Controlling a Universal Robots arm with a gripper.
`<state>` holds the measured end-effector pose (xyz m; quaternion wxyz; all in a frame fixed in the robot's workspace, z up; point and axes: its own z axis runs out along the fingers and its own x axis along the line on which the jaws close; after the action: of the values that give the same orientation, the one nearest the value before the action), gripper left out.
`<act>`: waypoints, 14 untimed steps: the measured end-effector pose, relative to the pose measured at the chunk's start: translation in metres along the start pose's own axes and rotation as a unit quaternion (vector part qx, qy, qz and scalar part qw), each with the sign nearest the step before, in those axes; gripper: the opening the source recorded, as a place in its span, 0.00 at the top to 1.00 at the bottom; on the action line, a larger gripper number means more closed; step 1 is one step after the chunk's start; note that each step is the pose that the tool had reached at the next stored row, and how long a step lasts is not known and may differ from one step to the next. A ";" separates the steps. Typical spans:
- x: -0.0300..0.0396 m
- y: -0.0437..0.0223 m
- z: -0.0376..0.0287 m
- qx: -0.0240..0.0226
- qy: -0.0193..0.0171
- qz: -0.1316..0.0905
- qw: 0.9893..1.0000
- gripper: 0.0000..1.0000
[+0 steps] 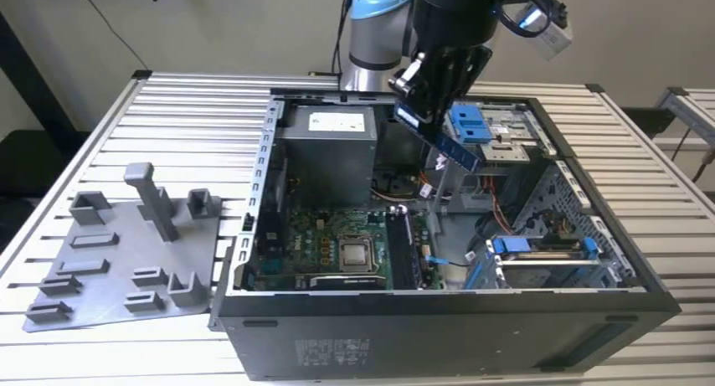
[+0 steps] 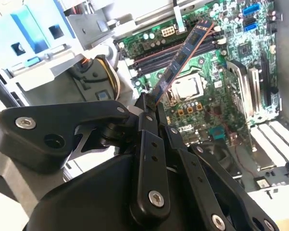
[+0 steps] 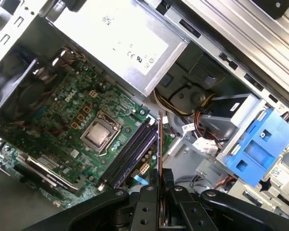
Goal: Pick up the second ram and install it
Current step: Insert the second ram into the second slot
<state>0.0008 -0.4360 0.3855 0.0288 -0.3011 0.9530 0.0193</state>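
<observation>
Jaws clamp the second ram (image 1: 444,145) near its middle, held above the open computer case (image 1: 447,336), slanting down toward the exterior view's right. In the second wrist view the second ram (image 2: 183,55) reaches lengthwise over the motherboard (image 2: 241,53). In the first wrist view it shows edge-on beside the memory slots (image 3: 130,151). We judge it light, stiff, fragile: bare edges only.
</observation>
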 end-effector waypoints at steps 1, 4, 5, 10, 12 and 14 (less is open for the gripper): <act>0.0000 0.0000 0.0001 0.000 0.000 0.007 1.000 0.86; 0.0001 0.0000 0.0003 0.002 0.000 0.029 1.000 0.86; 0.0001 0.0000 0.0004 0.002 -0.001 0.036 0.999 0.86; 0.0001 0.0001 0.0009 0.005 -0.001 0.070 0.998 0.86; 0.0002 0.0000 0.0011 0.005 -0.001 0.084 0.996 0.86; 0.0002 0.0001 0.0013 0.006 -0.002 0.098 0.995 0.86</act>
<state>0.0006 -0.4360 0.3842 0.0301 -0.2063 0.9779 0.0165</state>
